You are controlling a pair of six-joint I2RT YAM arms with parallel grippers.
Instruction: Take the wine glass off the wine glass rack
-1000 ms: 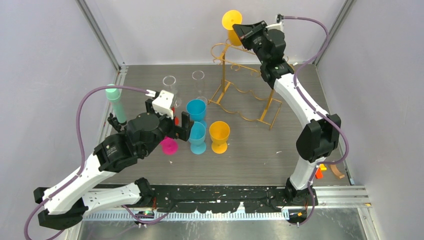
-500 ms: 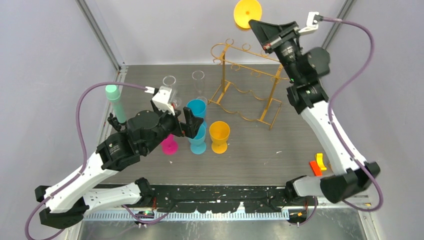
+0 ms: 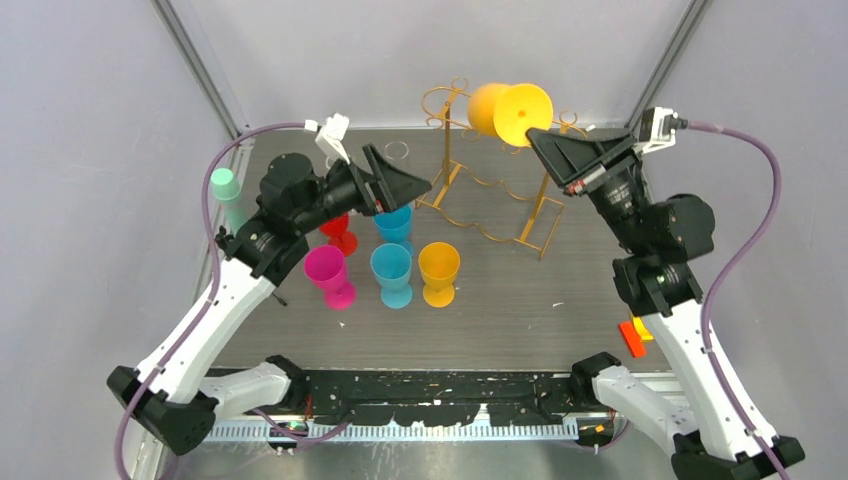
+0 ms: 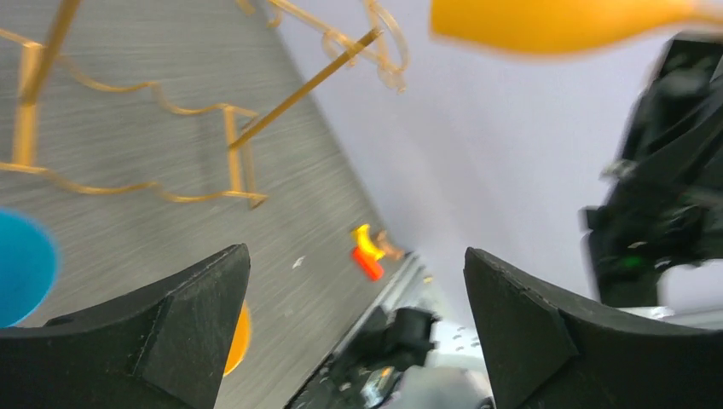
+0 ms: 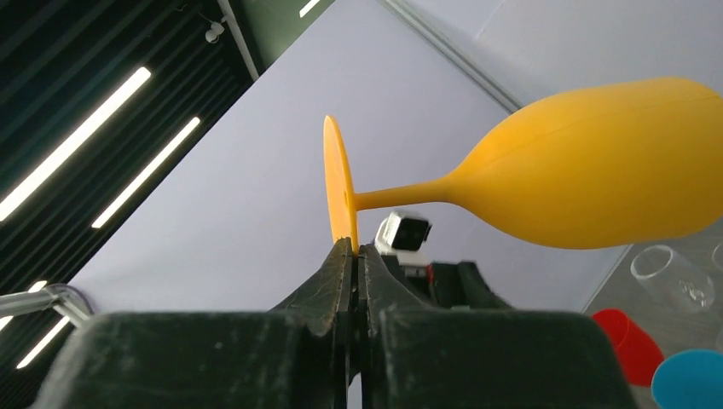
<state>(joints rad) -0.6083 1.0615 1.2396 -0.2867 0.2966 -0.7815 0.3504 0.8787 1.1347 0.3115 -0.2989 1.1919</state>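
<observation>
From above, the right arm has swung down and a little right since half a second ago. The orange wine glass was up at the picture's top edge then. Now it lies on its side in the air, over the middle of the top rail of the gold wine glass rack; I cannot tell whether they touch here. The jaws are closed on the rim of the glass's foot. The left arm has risen from over the cups and reached toward the rack, jaws spread wide and empty. A red glass it hid earlier now shows behind the magenta glass on the bench.

The left wrist view shows both fingers far apart with nothing between them. The rack stands ahead, and the blurred wine glass hangs clear of the rail's loops.

In the right wrist view, the jaws are pinched tight on the edge of the foot. The stem and bowl of the wine glass stretch out to the right.
</observation>
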